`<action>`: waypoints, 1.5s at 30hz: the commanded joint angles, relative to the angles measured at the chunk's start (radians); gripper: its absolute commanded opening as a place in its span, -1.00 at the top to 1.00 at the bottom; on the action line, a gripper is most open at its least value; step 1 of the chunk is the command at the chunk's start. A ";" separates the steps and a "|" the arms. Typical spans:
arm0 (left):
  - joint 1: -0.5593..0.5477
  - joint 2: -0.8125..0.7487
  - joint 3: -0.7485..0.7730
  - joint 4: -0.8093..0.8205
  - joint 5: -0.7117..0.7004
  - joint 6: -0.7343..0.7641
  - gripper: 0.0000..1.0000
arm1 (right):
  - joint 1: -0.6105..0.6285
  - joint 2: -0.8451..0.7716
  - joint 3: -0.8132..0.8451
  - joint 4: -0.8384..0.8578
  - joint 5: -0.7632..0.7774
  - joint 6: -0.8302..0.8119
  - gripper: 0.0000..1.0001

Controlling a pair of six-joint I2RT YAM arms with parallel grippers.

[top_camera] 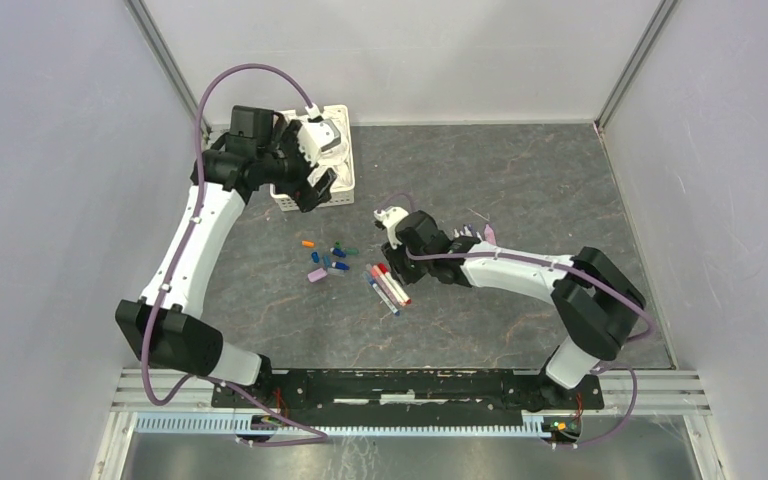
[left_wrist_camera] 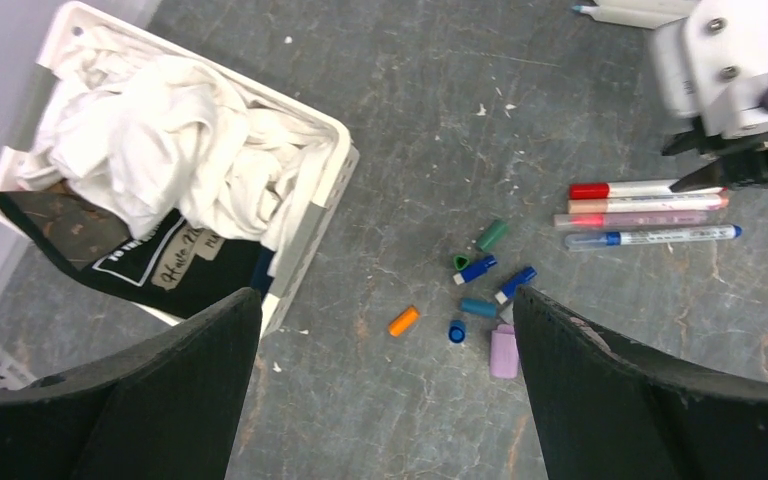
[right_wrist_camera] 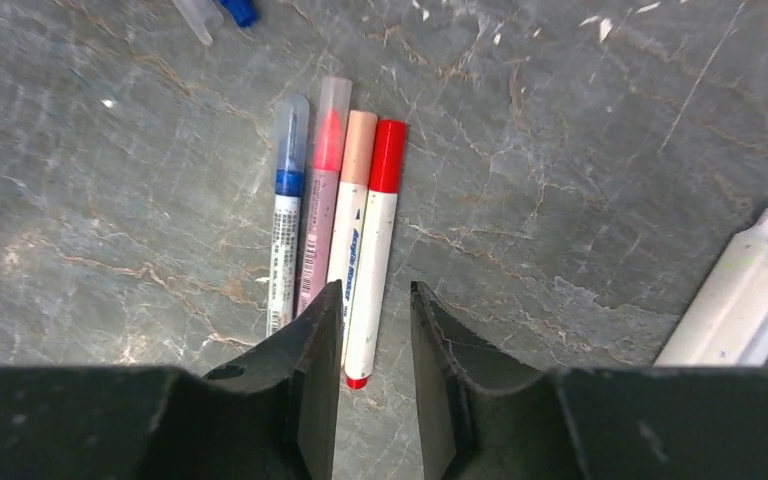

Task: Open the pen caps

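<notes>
nearest us, four pens (right_wrist_camera: 340, 220) lie side by side and touching on the grey table (right_wrist_camera: 560, 200). each has its cap on: a red cap (right_wrist_camera: 388, 155), then peach, then clear over pink, then clear over blue. the right gripper (right_wrist_camera: 374, 292) hangs over their tail ends with its jaws parted by a narrow gap. nothing is pinched there, and through the gap we see the tail of the red-capped pen lying on the table below.

a little farther out, the loose pen caps (left_wrist_camera: 475, 269) are scattered in a small cluster on the table, near the capped ends of those pens. we count several blues, a couple of greens and an orange cap (left_wrist_camera: 403, 320) slightly apart. a lilac piece (left_wrist_camera: 504, 352) lies beside them; we cannot tell whether it is a cap.

about as far out, a few bare white barrels (right_wrist_camera: 745, 290) lie close together.

farthest back, the white slotted basket (left_wrist_camera: 332, 175) holds a heap of crumpled white cloth (left_wrist_camera: 160, 140). the left gripper (left_wrist_camera: 382, 298) hovers raised over the basket's edge, its jaws spread wide and empty.
</notes>
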 commanded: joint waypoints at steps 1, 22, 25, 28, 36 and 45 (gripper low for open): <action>0.002 0.013 0.004 -0.062 0.054 -0.002 -1.00 | 0.007 0.042 0.001 0.043 0.008 0.010 0.32; -0.005 0.064 0.006 -0.182 0.121 0.107 -1.00 | 0.011 0.148 0.010 0.017 0.047 -0.011 0.41; -0.005 0.069 0.006 -0.179 0.119 0.105 -1.00 | 0.011 0.092 0.013 0.013 0.087 -0.003 0.41; -0.005 0.069 0.007 -0.172 0.123 0.097 -1.00 | 0.012 0.041 0.015 0.017 0.093 0.005 0.41; -0.005 0.071 0.003 -0.167 0.131 0.085 -1.00 | 0.047 0.049 0.028 0.014 0.061 0.008 0.39; -0.005 0.059 -0.014 -0.167 0.133 0.094 -1.00 | 0.049 0.110 0.005 0.031 0.074 0.002 0.39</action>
